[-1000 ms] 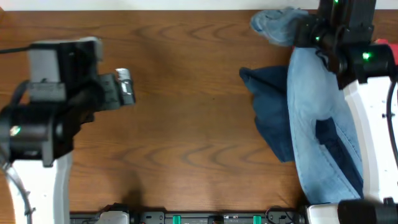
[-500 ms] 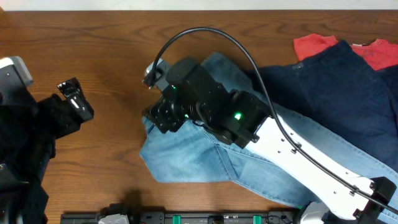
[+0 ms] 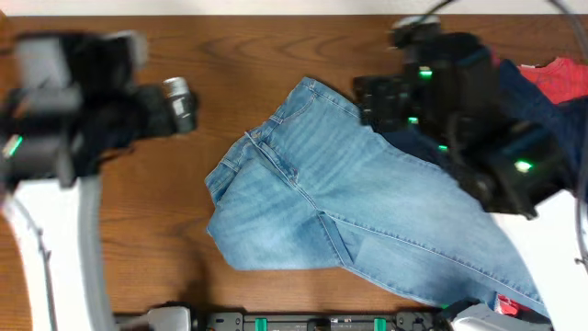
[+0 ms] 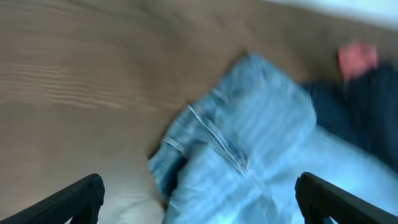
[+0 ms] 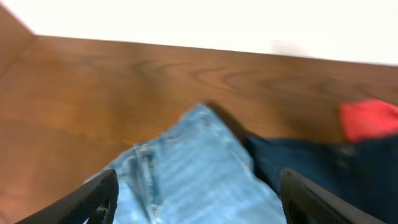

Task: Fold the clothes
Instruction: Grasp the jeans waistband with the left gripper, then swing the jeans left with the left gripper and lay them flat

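Note:
The light-blue jeans (image 3: 312, 202) lie spread on the table, waistband to the left and legs running toward the near right corner. A dark navy garment (image 3: 537, 97) and a coral-red T-shirt (image 3: 559, 78) lie at the far right, partly under my right arm. My right gripper (image 3: 367, 99) hovers open above the jeans' far edge, nothing between its fingers (image 5: 93, 200). My left gripper (image 3: 180, 103) hangs open over bare wood left of the jeans. In the left wrist view the jeans (image 4: 249, 155) show blurred between the fingers (image 4: 74, 200).
The wooden table (image 3: 276, 55) has bare surface to the left and far side of the jeans. The table's far edge meets a white wall (image 5: 205, 22). A dark equipment rail (image 3: 303, 322) runs along the near edge.
My right gripper has opened, let go of the jeans and drawn back from their waistband to the far right. The left arm has swung slightly right. The jeans lie still.

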